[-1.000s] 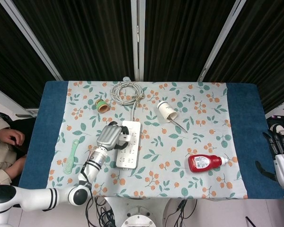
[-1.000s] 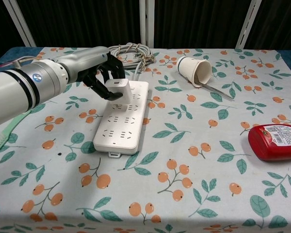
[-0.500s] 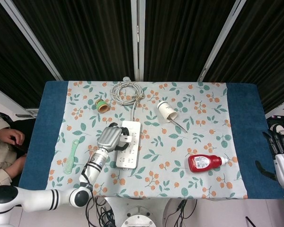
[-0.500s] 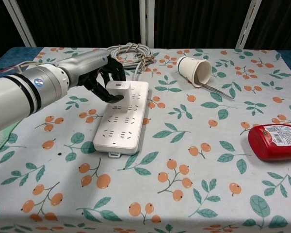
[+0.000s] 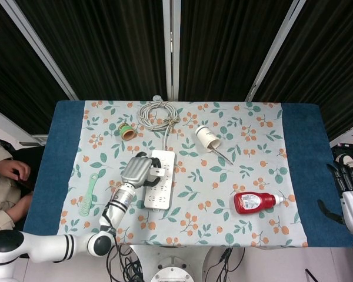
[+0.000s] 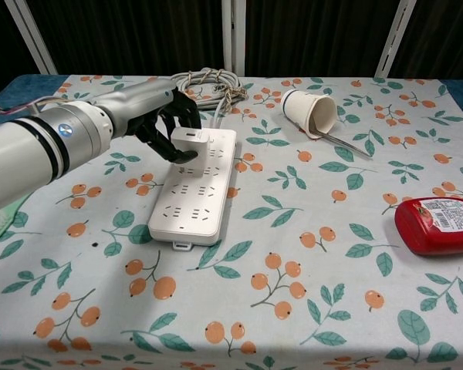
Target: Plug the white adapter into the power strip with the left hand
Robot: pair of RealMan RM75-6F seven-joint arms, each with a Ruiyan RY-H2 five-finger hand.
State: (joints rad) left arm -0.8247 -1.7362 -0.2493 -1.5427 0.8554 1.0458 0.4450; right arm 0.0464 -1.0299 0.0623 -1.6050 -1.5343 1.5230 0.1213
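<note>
Even, bright overhead light; tabletop (image 6: 309,254) well exposed, background dark. Soft shadow under left hand (image 6: 166,123) and beside it. Both views sharp; faint glare on arm casing behind the hand.

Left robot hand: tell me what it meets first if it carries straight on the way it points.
Probably the power strip: the left robot hand holds the white adapter over its far end. Whether the adapter already touches it is unclear.
</note>
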